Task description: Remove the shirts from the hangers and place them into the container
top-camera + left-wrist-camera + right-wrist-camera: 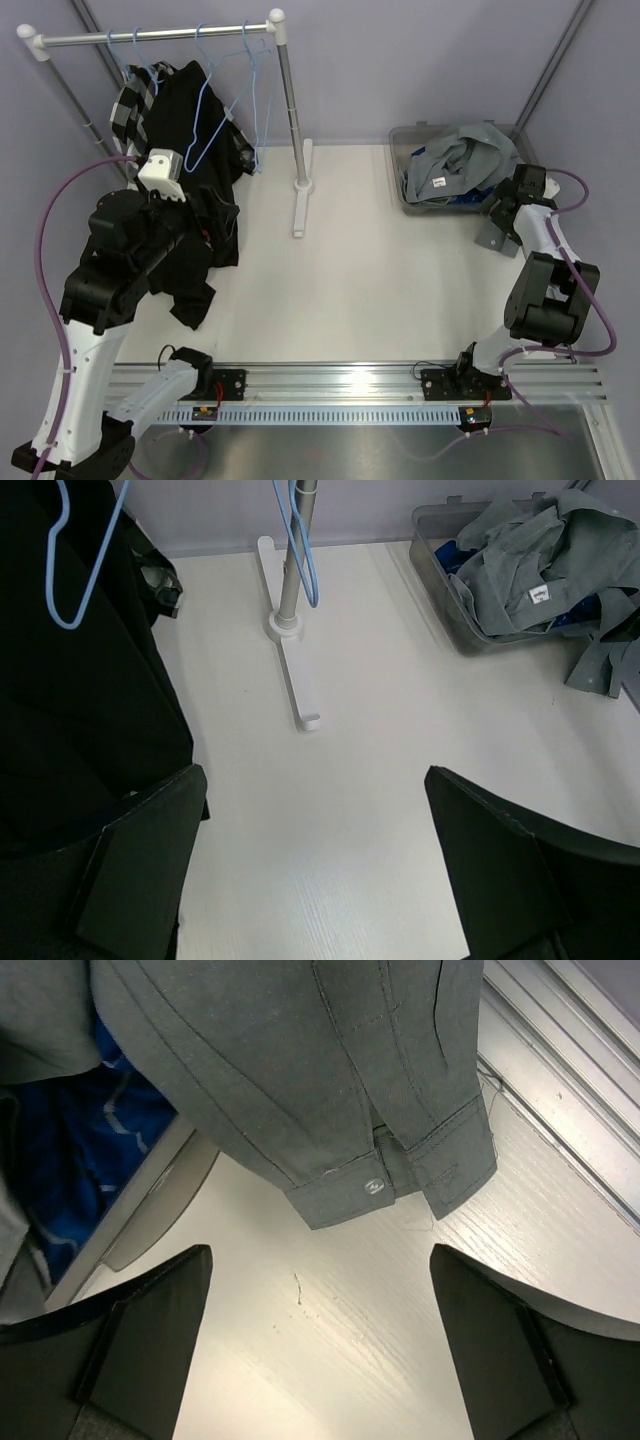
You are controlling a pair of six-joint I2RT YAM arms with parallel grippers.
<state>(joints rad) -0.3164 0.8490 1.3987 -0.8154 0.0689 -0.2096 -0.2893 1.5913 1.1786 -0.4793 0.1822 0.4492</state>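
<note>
Pale walls and a white table (370, 260) framed the action. Far left, under the metal rail (150, 37), 2 shirts hung: the checked shirt (128, 100) tucked behind the black shirt (190, 130). Beside them, at least 2 blue hangers (198, 100) dangled bare. The left gripper (310, 870) sat just beside the black shirt's lower folds with its jaws wide apart and nothing between them, looking out across bare table toward the rail's foot (300, 695).

Over to the right, and the container (398, 150) at the far edge already held 2 shirts. The grey shirt (455, 160) was heaped on top, and the blue plaid shirt (60, 1150) peeked out underneath. It was not a tidy drop, though. A grey sleeve spilled over the tub's near rim, and its buttoned cuff (400, 1175) hung outside, low over the table. The right gripper (320, 1350) hovered just above that cuff, fingers spread to the full and gripping nothing.

So my read was halfway: 2 in, 2 to go, with the grey shirt's delivery wrapping up. Next came a choice. Either the right gripper needed to nudge that stray sleeve back over the rim, or the left needed to close on the black shirt near its collar and draw it down off its hanger without dragging the checked one along.
</note>
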